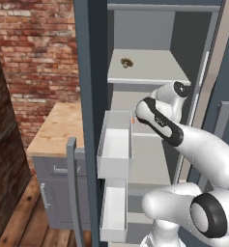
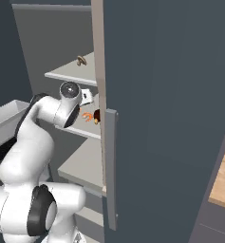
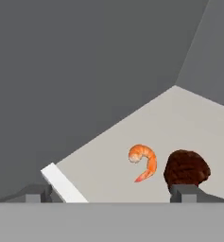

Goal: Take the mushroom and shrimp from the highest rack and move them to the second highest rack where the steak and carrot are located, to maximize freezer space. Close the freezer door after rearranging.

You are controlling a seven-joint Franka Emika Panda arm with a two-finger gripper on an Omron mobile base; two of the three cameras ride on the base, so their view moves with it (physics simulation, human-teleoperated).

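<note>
The freezer (image 1: pixel 92 96) door stands open, and the white arm (image 1: pixel 203 149) reaches in at the second rack (image 3: pixel 179 123) from the top. The tool (image 3: pixel 111 193) is spread wide, with nothing between its two tips. One dark tip (image 3: pixel 35 193) sits at the left end of the rack's front edge, and the other tip (image 3: pixel 189 193) sits just in front of the steak.

The shrimp (image 3: pixel 144 161) lies on this second rack. It is orange and curled, and it rests just beside the steak (image 3: pixel 186 168), on its left in the hand view. The steak is a dark brown lump. The two look close but apart. From the right side, the shrimp (image 2: pixel 87 116) and the steak (image 2: pixel 97 116) show next to the arm's wrist, by the edge of the door.

The mushroom (image 1: pixel 126 62) is on the top rack (image 1: pixel 150 72), one rack above the steak. It is small and brown, and it sits alone around the middle of that rack's depth, toward the left side
</note>
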